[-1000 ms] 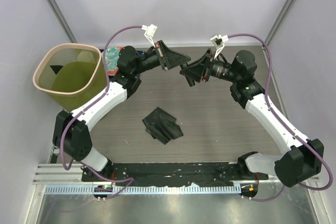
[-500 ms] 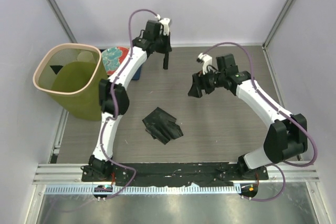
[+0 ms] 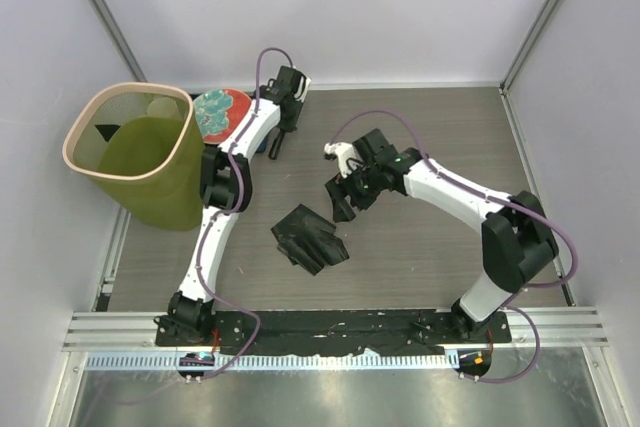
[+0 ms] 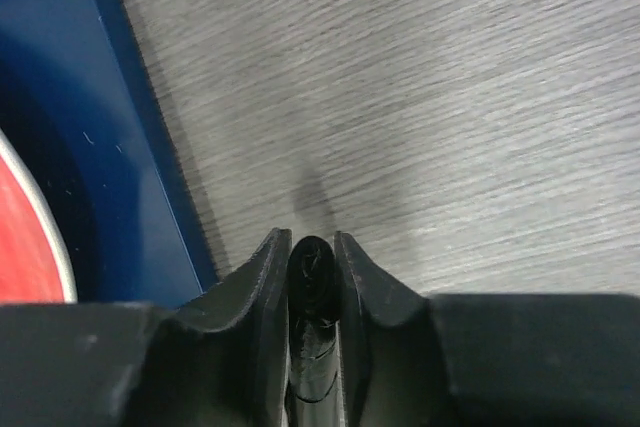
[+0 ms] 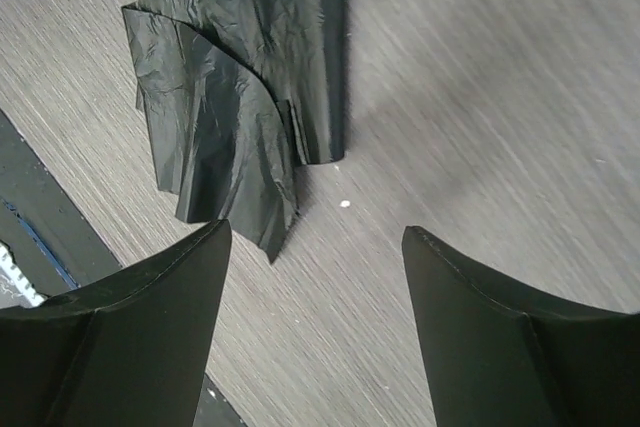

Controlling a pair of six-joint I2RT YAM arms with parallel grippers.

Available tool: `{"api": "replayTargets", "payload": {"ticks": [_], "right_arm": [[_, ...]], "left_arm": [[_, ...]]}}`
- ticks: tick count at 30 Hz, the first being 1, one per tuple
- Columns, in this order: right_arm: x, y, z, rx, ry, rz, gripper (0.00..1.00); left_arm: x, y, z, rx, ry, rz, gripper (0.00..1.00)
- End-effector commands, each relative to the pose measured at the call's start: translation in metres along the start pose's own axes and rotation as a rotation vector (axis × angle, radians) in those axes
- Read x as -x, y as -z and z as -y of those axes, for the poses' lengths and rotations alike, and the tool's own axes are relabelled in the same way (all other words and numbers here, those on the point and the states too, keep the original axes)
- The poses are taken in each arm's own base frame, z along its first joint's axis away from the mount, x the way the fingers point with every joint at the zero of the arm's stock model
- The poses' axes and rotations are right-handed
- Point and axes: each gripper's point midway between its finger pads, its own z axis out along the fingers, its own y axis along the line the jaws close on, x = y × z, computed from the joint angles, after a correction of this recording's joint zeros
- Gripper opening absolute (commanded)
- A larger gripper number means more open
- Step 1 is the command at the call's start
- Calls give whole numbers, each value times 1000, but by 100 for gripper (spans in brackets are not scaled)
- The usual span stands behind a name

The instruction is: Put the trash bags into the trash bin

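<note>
One black trash bag (image 3: pixel 308 239) lies crumpled on the table's middle; it also shows in the right wrist view (image 5: pixel 240 77). The olive-green trash bin (image 3: pixel 130 152) with a beige rim stands at the far left. My right gripper (image 3: pixel 340 209) is open and empty, just above and right of the bag; in its wrist view (image 5: pixel 315 247) the bag's edge lies ahead, near the left finger. My left gripper (image 3: pixel 277 145) points down beside the blue mat, far from the bag. Its fingers (image 4: pixel 312 242) are slightly open, with a thin glossy black strip in the slit.
A round red-and-teal plate (image 3: pixel 218 112) sits on a dark blue mat (image 4: pixel 90 147) behind the bin, right beside my left gripper. Grey walls enclose the table. A black base strip (image 3: pixel 340 325) runs along the near edge.
Both arms came down from a raised pose. The left gripper moved left and down to the blue mat. The right gripper moved down and nearer to the bag. The bag has not moved.
</note>
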Motion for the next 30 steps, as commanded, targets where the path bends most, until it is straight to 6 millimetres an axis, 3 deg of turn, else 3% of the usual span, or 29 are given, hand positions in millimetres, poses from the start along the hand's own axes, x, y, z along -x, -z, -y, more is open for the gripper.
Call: {"api": "replayTargets", "payload": {"ticks": [1, 3, 6, 7, 8, 9, 10, 13, 14, 16, 17, 18, 21, 23, 24, 26, 28, 29, 30], "right_arm": [[18, -12, -5, -46, -20, 44, 76], [16, -23, -12, -41, -28, 33, 77], [15, -40, -17, -53, -40, 19, 79], [16, -44, -19, -59, -34, 22, 82], [16, -47, -20, -65, -26, 22, 83], [15, -55, -25, -63, -14, 18, 83], [16, -58, -23, -82, -12, 18, 83], [11, -66, -31, -68, 11, -6, 77], [9, -66, -36, -51, 28, -11, 74], [0, -65, -46, -36, 58, -30, 70], [-6, -65, -44, -48, 85, -51, 69], [-17, -64, -43, -52, 80, -96, 69], [-41, -61, -43, -47, 69, -163, 69], [-49, -58, -44, -41, 66, -177, 68], [-58, -57, -45, -38, 60, -197, 68], [-69, -58, -45, -34, 50, -221, 68], [-70, -61, -45, -32, 45, -219, 67], [-72, -64, -44, -29, 42, -225, 65], [-71, -65, -48, -8, 42, -221, 53]], "left_arm": [[15, -3, -22, 73, -31, 58, 41], [18, -1, -25, 57, -15, 71, 54], [39, 26, -18, -43, 46, 138, 68], [58, 54, -18, -63, 61, 197, 70], [65, 67, -4, -155, 89, 224, 74], [66, 75, 1, -182, 102, 235, 84], [82, 106, 2, -204, 117, 287, 85], [85, 143, 17, -309, 188, 291, 87], [90, 166, 17, -329, 200, 312, 87], [77, 182, 28, -399, 209, 278, 86], [81, 210, 27, -415, 202, 319, 86], [67, 209, 35, -453, 198, 285, 86], [53, 242, 40, -497, 179, 293, 86], [38, 247, 42, -505, 182, 267, 86], [37, 263, 40, -506, 176, 292, 86], [25, 267, 42, -514, 175, 280, 86], [22, 284, 41, -523, 168, 312, 86], [14, 280, 43, -526, 174, 299, 87], [11, 283, 43, -526, 174, 302, 87]]}}
